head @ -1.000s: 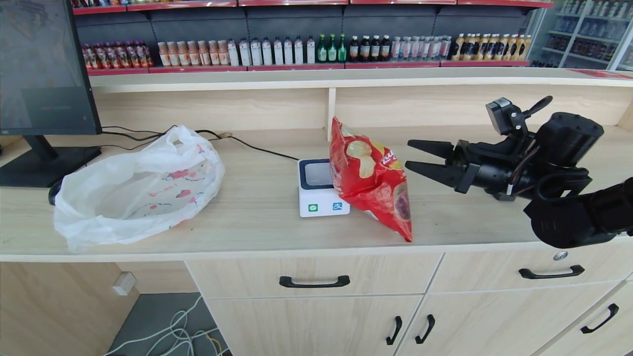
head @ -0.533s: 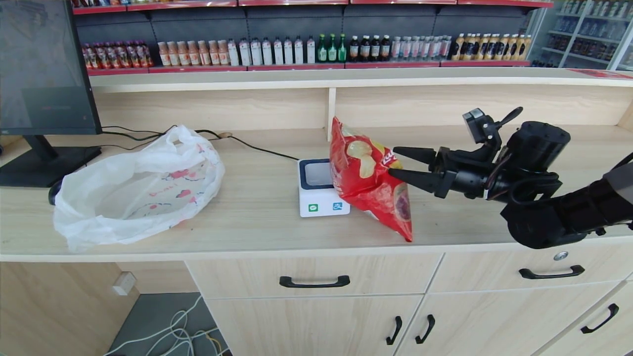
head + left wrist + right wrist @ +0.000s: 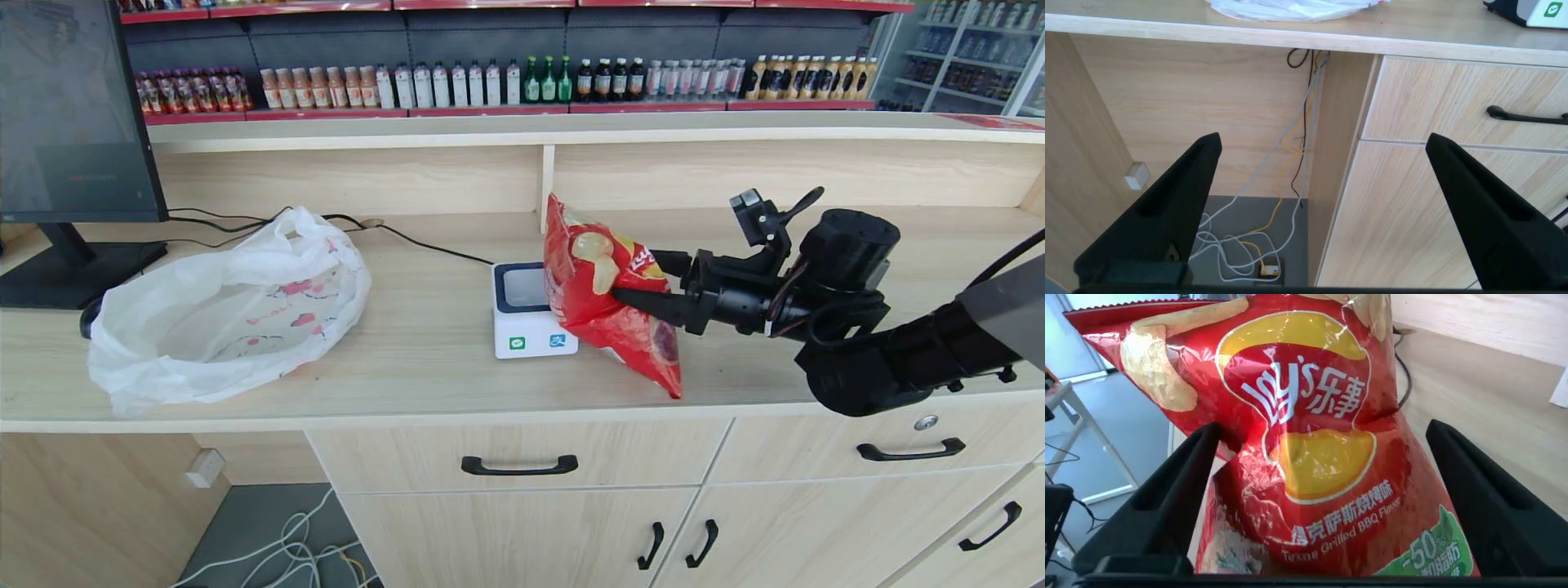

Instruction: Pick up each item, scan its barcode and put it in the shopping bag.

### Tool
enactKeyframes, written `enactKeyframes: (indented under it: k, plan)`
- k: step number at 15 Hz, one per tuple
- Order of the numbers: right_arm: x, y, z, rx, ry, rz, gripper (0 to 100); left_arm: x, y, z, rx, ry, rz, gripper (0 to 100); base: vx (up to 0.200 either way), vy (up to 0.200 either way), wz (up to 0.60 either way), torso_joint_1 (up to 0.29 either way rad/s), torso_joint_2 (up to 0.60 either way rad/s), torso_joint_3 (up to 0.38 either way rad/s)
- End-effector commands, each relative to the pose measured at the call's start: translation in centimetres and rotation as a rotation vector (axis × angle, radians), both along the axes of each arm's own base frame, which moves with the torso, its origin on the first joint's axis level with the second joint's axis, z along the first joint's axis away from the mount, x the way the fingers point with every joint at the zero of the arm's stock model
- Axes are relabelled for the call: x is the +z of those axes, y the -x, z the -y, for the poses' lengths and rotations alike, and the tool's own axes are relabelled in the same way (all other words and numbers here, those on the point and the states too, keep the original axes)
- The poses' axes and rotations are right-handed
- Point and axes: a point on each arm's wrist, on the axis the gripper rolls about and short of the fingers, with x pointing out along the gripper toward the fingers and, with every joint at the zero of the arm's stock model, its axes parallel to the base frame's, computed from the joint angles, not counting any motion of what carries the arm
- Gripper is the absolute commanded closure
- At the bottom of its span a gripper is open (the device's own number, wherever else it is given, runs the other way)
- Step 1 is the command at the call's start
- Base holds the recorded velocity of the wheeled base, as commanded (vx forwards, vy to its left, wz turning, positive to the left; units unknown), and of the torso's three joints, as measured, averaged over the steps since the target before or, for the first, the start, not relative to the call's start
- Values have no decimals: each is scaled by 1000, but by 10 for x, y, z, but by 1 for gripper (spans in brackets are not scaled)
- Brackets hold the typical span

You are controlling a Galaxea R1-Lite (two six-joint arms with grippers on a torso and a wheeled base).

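One red chip bag is the item in hand. It stands tilted on the counter with its far side resting against the white scanner. The right gripper has come in level from the side opposite the scanner. Its jaws are spread wide, one on each side of the bag's near edge. In the right wrist view the bag lies between them, and neither jaw seems to press on it yet.

The step I judge to be under way is the grasp. To do it well, the jaws should close slowly on the bag's middle and gather a firm fold of foil. The bag is air-filled and slick, so a shallow pinch could slide off and a hard one could crush the chips. Pushing further would likely tip the bag over the scanner, so close first, then lift straight up. No barcode shows on the side facing the jaws.

The white shopping bag lies open beyond the scanner, well apart from the jaws. The left gripper is held level near the counter's height, its jaws wide and holding nothing.
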Motion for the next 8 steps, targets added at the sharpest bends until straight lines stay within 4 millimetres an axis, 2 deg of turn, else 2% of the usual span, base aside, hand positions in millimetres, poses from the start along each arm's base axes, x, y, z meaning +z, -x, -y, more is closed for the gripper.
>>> enactKeyframes:
  k: [1,5,6,8]
  plan:
    - [-3,3,-12,10,-2,-10,0,0,0,0,0,1,0,0,0,0,0,0,0,0]
    - [-8,6,-22,23,0,-25,0,0,0,0,0,1,0,0,0,0,0,0,0,0]
    - [-8,7,-23,27,1,-28,100,0,0,0,0,1,0,0,0,0,0,0,0,0]
    - [-9,9,-26,33,2,-31,100,0,0,0,0,1,0,0,0,0,0,0,0,0]
